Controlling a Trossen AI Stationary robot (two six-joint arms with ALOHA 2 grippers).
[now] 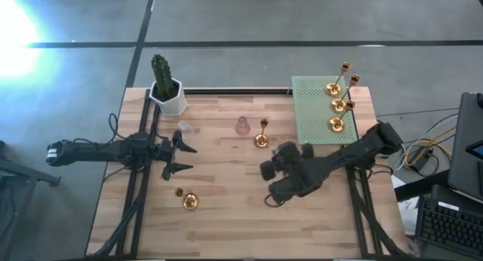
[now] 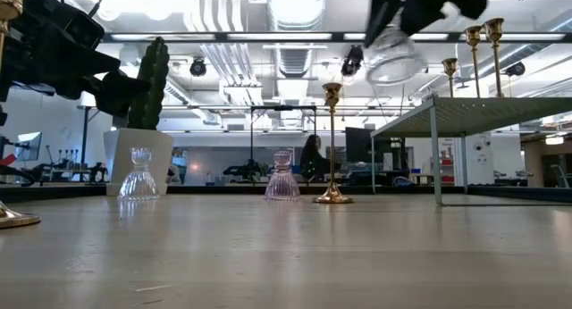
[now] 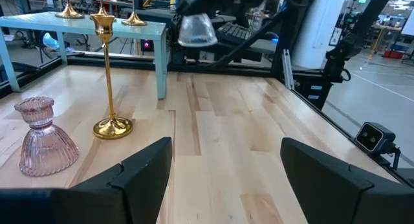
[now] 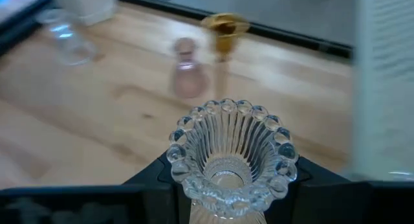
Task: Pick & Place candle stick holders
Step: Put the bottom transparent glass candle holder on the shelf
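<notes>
Light wooden tabletop (image 1: 226,208) is sitting under both arms in the high view: left gripper (image 1: 179,157) is hovering w/ fingers spread wide near the white pot w/ green cactus (image 1: 167,91); three tall gold candle stick holders (image 1: 337,104) are standing on the pale green perforated stand (image 1: 309,110). Low view: clear ribbed glass holder (image 2: 390,59) is hanging above the table in the right gripper (image 2: 407,10). Left wrist view: pink ribbed glass holder (image 3: 44,136) is standing just beside a lone gold holder (image 3: 110,78). Right wrist view: jaws are clamping the clear holder's neck, beaded rim facing the camera.
</notes>
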